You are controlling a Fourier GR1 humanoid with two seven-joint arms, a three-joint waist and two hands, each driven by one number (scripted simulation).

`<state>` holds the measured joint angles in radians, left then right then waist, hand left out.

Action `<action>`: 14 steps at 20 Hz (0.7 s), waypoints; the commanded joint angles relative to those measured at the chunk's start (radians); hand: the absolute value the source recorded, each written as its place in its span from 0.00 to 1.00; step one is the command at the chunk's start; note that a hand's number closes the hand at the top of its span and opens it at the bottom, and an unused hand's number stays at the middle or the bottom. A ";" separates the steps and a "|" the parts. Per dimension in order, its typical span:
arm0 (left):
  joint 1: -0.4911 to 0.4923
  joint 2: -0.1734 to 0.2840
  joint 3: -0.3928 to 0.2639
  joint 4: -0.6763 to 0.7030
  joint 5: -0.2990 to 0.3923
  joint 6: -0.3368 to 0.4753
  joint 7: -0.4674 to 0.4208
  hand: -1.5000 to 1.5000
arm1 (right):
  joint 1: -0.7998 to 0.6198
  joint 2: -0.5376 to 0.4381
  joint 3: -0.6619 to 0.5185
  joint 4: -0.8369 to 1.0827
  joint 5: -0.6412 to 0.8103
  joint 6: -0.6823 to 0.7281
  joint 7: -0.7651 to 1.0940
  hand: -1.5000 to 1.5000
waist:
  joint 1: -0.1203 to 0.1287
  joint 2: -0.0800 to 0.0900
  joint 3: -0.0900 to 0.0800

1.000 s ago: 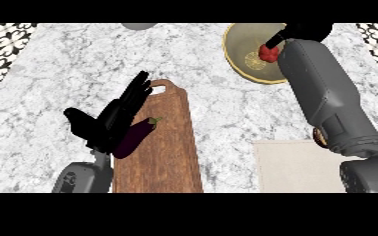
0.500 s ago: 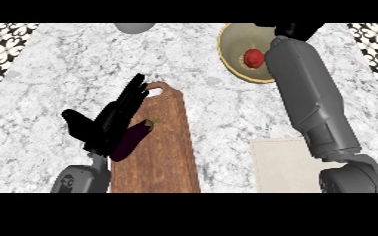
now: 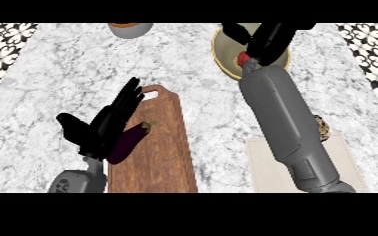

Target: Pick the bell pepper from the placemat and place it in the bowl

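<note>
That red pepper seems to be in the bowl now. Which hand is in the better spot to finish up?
The right hand. It is over the bowl, just above the red bell pepper, so it likely only needs to draw away. The left hand rests open by the wooden cutting board and eggplant, apart from the bowl.

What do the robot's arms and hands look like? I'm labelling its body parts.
Both forearms are smooth grey tapered cylinders, the right forearm long in view. Each ends in a black hand with slim fingers: left hand, right hand. No cables or sleeves show.
</note>
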<state>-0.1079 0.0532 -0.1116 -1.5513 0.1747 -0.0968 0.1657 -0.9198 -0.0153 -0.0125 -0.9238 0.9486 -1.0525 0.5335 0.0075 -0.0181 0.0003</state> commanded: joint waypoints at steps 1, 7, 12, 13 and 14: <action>0.017 0.021 0.031 0.004 0.024 -0.018 -0.009 0.50 | 0.150 0.014 0.226 -0.172 -0.009 -0.136 0.068 0.00 | -0.010 -0.008 -0.001; -0.019 0.027 0.026 0.006 0.018 -0.018 0.020 0.50 | 0.340 0.015 0.480 -0.290 0.094 -0.198 0.167 1.00 | -0.013 -0.016 -0.003; -0.009 -0.005 0.018 0.005 0.010 0.015 0.019 0.50 | 0.546 0.015 0.652 -0.393 0.144 -0.262 0.231 1.00 | -0.018 -0.013 -0.001; -0.017 -0.004 0.013 0.012 -0.005 0.018 0.005 0.50 | 0.575 0.015 0.682 -0.406 0.151 -0.252 0.243 1.00 | -0.026 -0.014 -0.002; -0.004 0.005 0.014 0.010 0.006 0.005 0.023 0.50 | 0.604 0.015 0.699 -0.421 0.173 -0.254 0.262 1.00 | -0.025 -0.015 -0.002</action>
<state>-0.1149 0.0558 -0.0962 -1.5420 0.1794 -0.0894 0.1794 -0.4378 -0.0056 0.5698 -1.2900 1.0794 -1.1921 0.7192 -0.0134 -0.0329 -0.0019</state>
